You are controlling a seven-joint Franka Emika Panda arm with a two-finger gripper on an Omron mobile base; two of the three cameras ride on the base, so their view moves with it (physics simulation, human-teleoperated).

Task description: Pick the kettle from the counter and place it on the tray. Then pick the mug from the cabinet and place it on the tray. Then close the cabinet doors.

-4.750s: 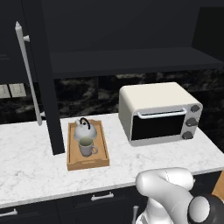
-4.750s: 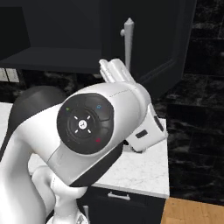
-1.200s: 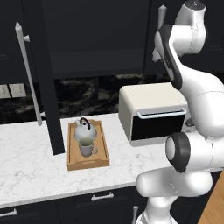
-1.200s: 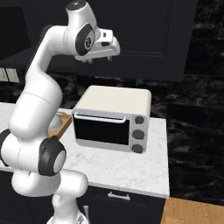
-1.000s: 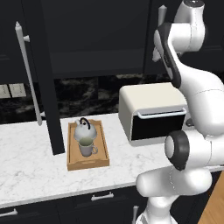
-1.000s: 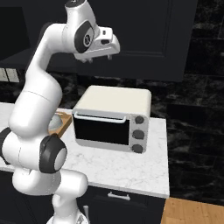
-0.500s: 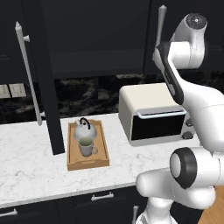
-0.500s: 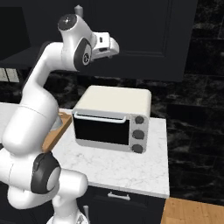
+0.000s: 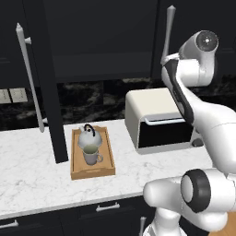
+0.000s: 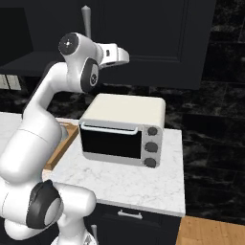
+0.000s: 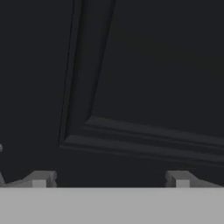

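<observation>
The wooden tray (image 9: 105, 168) lies on the white counter (image 9: 32, 184). On it stand the silver kettle (image 9: 86, 138) at the far end and the pale mug (image 9: 92, 155) just in front of it. The black cabinet (image 9: 101, 46) stands open above. Its left door (image 9: 47, 92) sticks out edge-on with its silver handle (image 9: 28, 78). The right door's handle (image 9: 170, 30) rises just above my hand. My gripper (image 11: 110, 178) is open, with its fingertips (image 11: 41, 177) wide apart and nothing between them. It faces a black panelled door face (image 11: 148, 78) from close up.
A white toaster oven (image 9: 159, 124) sits on the counter to the right of the tray, below my arm (image 10: 79, 67). Dark drawers with silver handles (image 9: 107, 208) run under the counter. The counter ends at the right past the oven (image 10: 179, 191), above a wooden floor.
My arm has swung lower, its upper joint dropping to the right. The hand has come down a little by the right door's handle. The jaws stay open. Tray, kettle and mug have not moved.
</observation>
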